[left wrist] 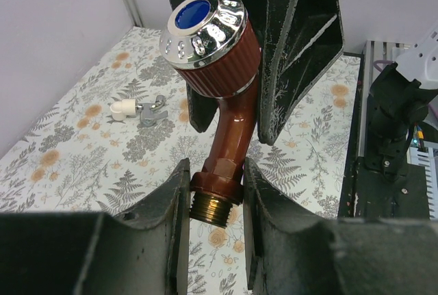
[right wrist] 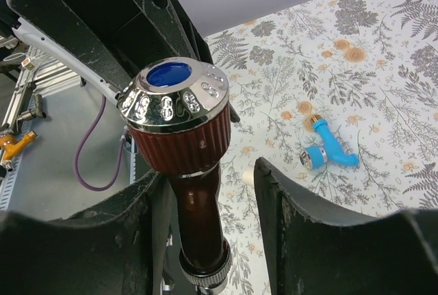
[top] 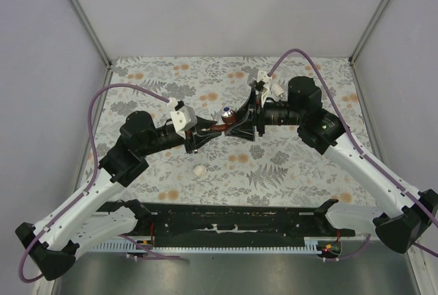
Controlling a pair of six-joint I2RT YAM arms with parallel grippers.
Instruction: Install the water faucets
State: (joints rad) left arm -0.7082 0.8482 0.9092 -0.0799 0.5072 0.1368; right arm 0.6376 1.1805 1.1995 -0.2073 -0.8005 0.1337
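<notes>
Left gripper point(left wrist: 215, 196) is pinched on the brown faucet point(left wrist: 229, 120) at the nut just above its threaded stem, so that the tap is held clear of the table point(top: 287, 165), midway between the two arms. Right gripper point(right wrist: 209, 172) is set around the neck below the knob, half spread, with a gap seen on one side. A second grip, for turning or handover, is judged likely. Blue faucet point(right wrist: 328, 148) and a white-silver faucet point(left wrist: 140, 111) are seen lying on the table, well apart, presumably kept for later.
</notes>
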